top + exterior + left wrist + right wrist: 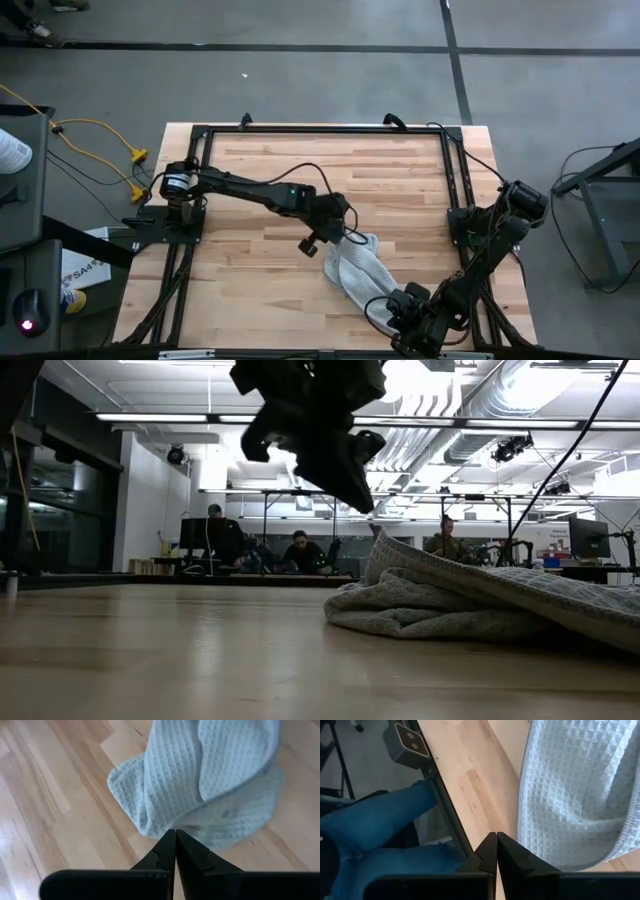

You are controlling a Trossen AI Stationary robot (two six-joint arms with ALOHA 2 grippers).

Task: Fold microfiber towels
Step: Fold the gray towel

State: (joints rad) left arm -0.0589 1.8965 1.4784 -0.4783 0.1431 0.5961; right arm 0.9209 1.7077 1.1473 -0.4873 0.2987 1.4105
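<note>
Grey floor [330, 80] around; strip-lit ceiling [160, 417], seemingly desks [290, 575] behind

A crumpled light grey-blue waffle-textured microfiber towel [470, 600] lies on the pale wooden table [200, 660] at the right of the low view, bunched into soft folds, with one flatter part sloping down toward the right edge. Above and just left of its highest fold hangs the left arm's dark gripper [340, 470], coming in from the top; its pointed tip is near the cloth, and whether they touch cannot be told. Beyond the table is a large room with ceiling strip lights and exposed ducts. Three seated people [300, 550] show far off at desks [250, 573] with monitors.
</note>
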